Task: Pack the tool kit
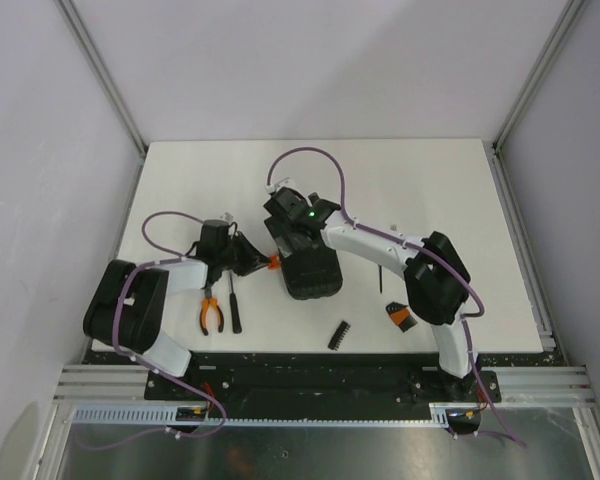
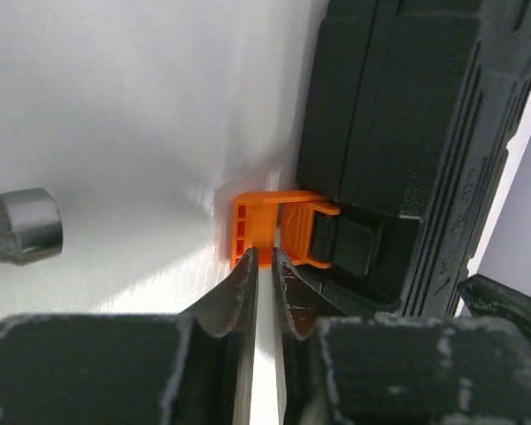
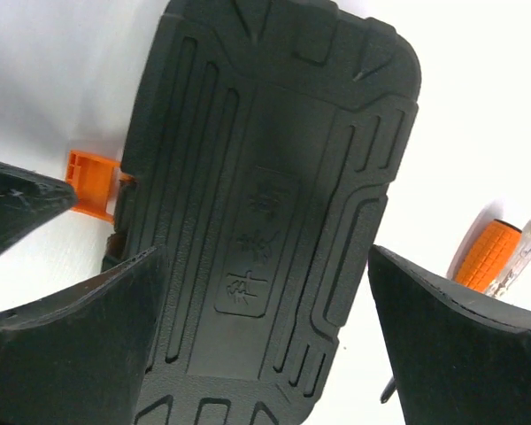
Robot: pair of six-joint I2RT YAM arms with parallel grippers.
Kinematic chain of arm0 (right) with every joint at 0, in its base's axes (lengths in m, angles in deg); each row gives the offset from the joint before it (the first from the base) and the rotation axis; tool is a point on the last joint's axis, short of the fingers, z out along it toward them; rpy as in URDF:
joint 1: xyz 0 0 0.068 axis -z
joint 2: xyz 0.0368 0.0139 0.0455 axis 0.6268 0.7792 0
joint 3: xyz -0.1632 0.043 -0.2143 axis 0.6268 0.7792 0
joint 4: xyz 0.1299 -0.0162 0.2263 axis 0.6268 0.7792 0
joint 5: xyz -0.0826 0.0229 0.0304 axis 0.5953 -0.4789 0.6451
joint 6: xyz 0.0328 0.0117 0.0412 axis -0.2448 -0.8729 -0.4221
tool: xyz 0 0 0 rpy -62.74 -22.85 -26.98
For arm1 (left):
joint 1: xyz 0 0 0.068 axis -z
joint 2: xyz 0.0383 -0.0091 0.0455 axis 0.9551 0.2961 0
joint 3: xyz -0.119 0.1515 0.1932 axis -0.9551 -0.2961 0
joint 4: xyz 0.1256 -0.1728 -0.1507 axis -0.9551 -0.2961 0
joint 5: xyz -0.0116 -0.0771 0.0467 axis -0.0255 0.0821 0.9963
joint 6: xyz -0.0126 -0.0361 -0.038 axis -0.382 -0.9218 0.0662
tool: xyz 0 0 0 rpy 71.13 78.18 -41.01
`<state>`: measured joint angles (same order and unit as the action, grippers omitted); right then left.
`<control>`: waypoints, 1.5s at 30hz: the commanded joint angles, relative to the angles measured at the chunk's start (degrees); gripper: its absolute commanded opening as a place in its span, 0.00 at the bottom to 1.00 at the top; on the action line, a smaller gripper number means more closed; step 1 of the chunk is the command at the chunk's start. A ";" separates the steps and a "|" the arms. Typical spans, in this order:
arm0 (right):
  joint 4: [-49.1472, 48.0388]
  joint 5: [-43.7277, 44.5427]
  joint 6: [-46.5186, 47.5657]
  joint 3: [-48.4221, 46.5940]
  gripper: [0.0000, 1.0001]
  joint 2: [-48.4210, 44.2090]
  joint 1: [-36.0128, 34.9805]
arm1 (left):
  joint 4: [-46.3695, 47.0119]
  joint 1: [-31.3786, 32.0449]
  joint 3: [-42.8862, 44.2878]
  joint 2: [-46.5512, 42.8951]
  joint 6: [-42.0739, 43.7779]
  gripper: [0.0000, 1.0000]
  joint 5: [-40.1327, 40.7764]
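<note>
The tool kit's black case [image 1: 315, 278] lies closed in the middle of the white table, its ribbed lid [image 3: 274, 177] facing up. An orange latch [image 2: 257, 221] sticks out of its left side [image 2: 407, 133]. My left gripper [image 2: 265, 255] has its tips closed to a thin slit on the latch's outer edge, and sits just left of the case [image 1: 260, 263]. My right gripper [image 1: 299, 240] hovers over the case's far end, open wide [image 3: 265, 345], one finger on each side of the lid. Loose tools lie in front: orange-handled pliers [image 1: 212, 313] and a black driver [image 1: 235, 305].
A black bit strip [image 1: 338, 335] and an orange-and-black tool [image 1: 400, 317] lie near the front edge, a thin black rod [image 1: 380, 276] to the right of the case. A grey metal tool end [image 2: 22, 226] shows left of the latch. An orange-grip handle [image 3: 485, 255] lies right of the case.
</note>
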<state>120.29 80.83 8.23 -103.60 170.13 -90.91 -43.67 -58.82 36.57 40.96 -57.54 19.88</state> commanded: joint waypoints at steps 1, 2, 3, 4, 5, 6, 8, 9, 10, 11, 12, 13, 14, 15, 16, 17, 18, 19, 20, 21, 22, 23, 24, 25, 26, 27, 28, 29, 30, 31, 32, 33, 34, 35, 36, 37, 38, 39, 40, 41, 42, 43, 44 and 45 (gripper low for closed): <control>0.35 2.99 -0.27 -3.75 0.99 2.98 -1.75 | 5.09 0.64 2.71 2.40 -1.97 0.14 -1.69; 0.54 3.20 -0.23 -4.14 0.99 3.64 -2.03 | 5.25 0.64 2.93 2.99 -2.07 0.14 -1.56; 0.81 3.26 -0.29 -4.56 0.99 4.32 -2.21 | 5.33 0.63 3.22 3.68 -2.13 0.14 -1.54; 1.08 3.38 -0.41 -5.03 0.99 5.01 -2.35 | 5.37 0.63 3.45 4.33 -2.25 0.14 -1.49; 1.25 3.62 -0.47 -5.44 0.99 5.62 -2.55 | 5.39 0.63 3.70 5.05 -2.35 0.14 -1.37; 1.34 3.82 -0.50 -5.82 0.99 6.19 -2.74 | 5.40 0.68 3.91 5.85 -2.44 0.14 -1.36; 1.50 4.40 -0.40 -6.55 0.99 7.21 -3.01 | 5.43 0.60 4.18 7.18 -2.84 0.14 -1.50; 1.64 4.70 -0.47 -6.95 1.00 7.73 -3.05 | 5.47 0.57 4.24 7.75 -3.08 0.14 -1.64; 1.80 5.15 -0.46 -7.37 0.99 8.21 -3.08 | 5.44 0.56 4.18 8.17 -3.38 0.14 -1.76; 1.97 5.60 -0.58 -7.62 0.99 8.67 -3.09 | 5.38 0.55 4.02 8.60 -3.71 0.14 -1.82; 2.10 6.18 -0.65 -7.84 0.99 8.99 -3.09 | 5.35 0.59 3.85 8.94 -3.91 0.14 -1.93; 2.16 6.42 -0.77 -7.90 0.99 9.14 -3.10 | 5.34 0.57 3.63 9.16 -4.06 0.14 -1.95; 2.19 6.41 -0.96 -7.93 0.99 9.14 -3.05 | 5.38 0.56 3.35 9.27 -4.13 0.14 -1.95; 2.16 6.23 -1.10 -7.86 0.99 9.04 -3.03 | 5.39 0.55 3.03 9.37 -4.21 0.13 -1.96; 1.97 5.88 -1.21 -7.82 0.99 8.91 -3.02 | 5.36 0.55 2.74 9.46 -4.25 0.13 -1.96; 1.83 5.39 -1.49 -7.89 0.99 8.71 -2.97 | 5.34 0.55 2.42 9.59 -4.23 0.12 -1.96; 1.68 4.67 -1.85 -8.06 0.99 8.44 -2.95 | 5.38 0.55 2.17 9.70 -4.31 0.12 -1.96; 1.12 3.82 -2.20 -8.06 0.99 7.90 -2.89 | 5.35 0.55 2.05 9.85 -4.30 0.12 -2.05; -0.09 2.78 -2.47 -7.57 0.99 7.07 -2.86 | 5.38 0.59 1.98 9.92 -4.30 0.12 -2.09; -1.75 1.78 -2.69 -6.80 0.99 5.94 -2.85 | 5.40 0.57 2.00 9.91 -4.30 0.11 -2.16; -3.19 0.71 -2.89 -6.11 0.98 4.72 -2.75 | 5.40 0.56 2.05 9.91 -4.21 0.11 -2.19; -4.44 -0.53 -3.12 -5.50 0.98 3.72 -2.62 | 5.36 0.55 2.12 9.77 -4.16 0.11 -2.25; -5.33 -1.50 -3.45 -5.19 0.98 2.91 -2.51 | 5.34 0.55 2.15 9.62 -4.10 0.11 -2.24; -5.90 -2.43 -3.62 -5.22 0.98 2.33 -2.32 | 5.33 0.55 2.21 9.45 -4.02 0.11 -2.23; -6.19 -3.11 -3.79 -5.32 0.97 1.99 -2.23 | 5.37 0.55 2.24 9.33 -3.94 0.11 -2.18; -6.38 -3.63 -3.96 -5.45 0.97 1.78 -2.14 | 5.39 0.50 2.26 9.22 -3.85 0.11 -2.16; -6.60 -4.06 -4.01 -5.48 0.96 1.59 -2.09 | 5.36 0.48 2.22 9.17 -3.81 0.11 -2.19; -6.80 -4.50 -4.12 -5.36 0.96 1.49 -2.07 | 5.39 0.51 2.25 9.14 -3.83 0.11 -2.21; -6.91 -4.94 -4.26 -5.34 0.95 1.53 -2.06 | 5.36 0.53 2.26 9.21 -3.84 0.11 -2.22; -6.87 -5.29 -4.37 -5.33 0.95 1.64 -2.05 | 5.38 0.54 2.27 9.25 -3.85 0.11 -2.22; -6.72 -5.51 -4.56 -5.37 0.94 1.82 -2.05 | 5.40 0.54 2.27 9.31 -3.85 0.11 -2.31; -6.33 -5.22 -4.88 -5.57 0.94 2.18 -1.96 | 5.41 0.54 2.27 9.43 -3.85 0.11 -2.36; -5.53 -4.51 -5.30 -5.80 0.93 2.75 -1.91 | 5.36 0.50 2.27 9.45 -3.85 0.11 -2.38; -4.55 -3.62 -5.73 -6.18 0.92 3.35 -1.80 | 5.39 0.44 2.27 9.50 -3.90 0.11 -2.35; -3.49 -2.26 -6.08 -6.46 0.91 3.95 -1.66 | 5.40 0.40 2.23 9.48 -3.92 0.11 -2.33; -2.44 -0.83 -6.43 -6.64 0.91 4.52 -1.50 | 5.36 0.34 2.16 9.47 -4.02 0.11 -2.32; -1.29 0.50 -6.56 -6.82 0.90 5.02 -1.33 | 5.39 0.31 2.09 9.47 -4.11 0.11 -2.27; -0.33 1.65 -6.62 -7.00 0.90 5.45 -1.21 | 5.36 0.25 2.05 9.38 -4.16 0.11 -2.12; 0.38 2.62 -6.65 -7.04 0.90 5.84 -1.10 | 5.30 0.18 1.94 9.33 -4.27 0.11 -2.00; 0.82 3.19 -6.58 -6.97 0.90 6.12 -1.00 | 5.27 0.10 1.89 9.27 -4.37 0.11 -1.93; 1.08 3.48 -6.50 -6.81 0.90 6.35 -0.86 | 5.25 0.06 1.82 9.23 -4.51 0.11 -1.95; 1.30 3.67 -6.46 -6.60 0.90 6.55 -0.84 | 5.20 0.00 1.78 9.26 -4.66 0.11 -1.95; 1.37 3.58 -6.40 -6.36 0.90 6.74 -0.78 | 5.22 -0.08 1.76 9.32 -4.87 0.11 -1.96; 1.44 3.45 -6.28 -6.11 0.90 6.92 -0.75 | 5.18 -0.16 1.76 9.39 -5.02 0.11 -2.05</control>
<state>119.74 81.31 2.84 -108.82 175.81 -92.07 -37.53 -58.66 39.38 49.40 -62.09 17.94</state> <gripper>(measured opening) 0.901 0.113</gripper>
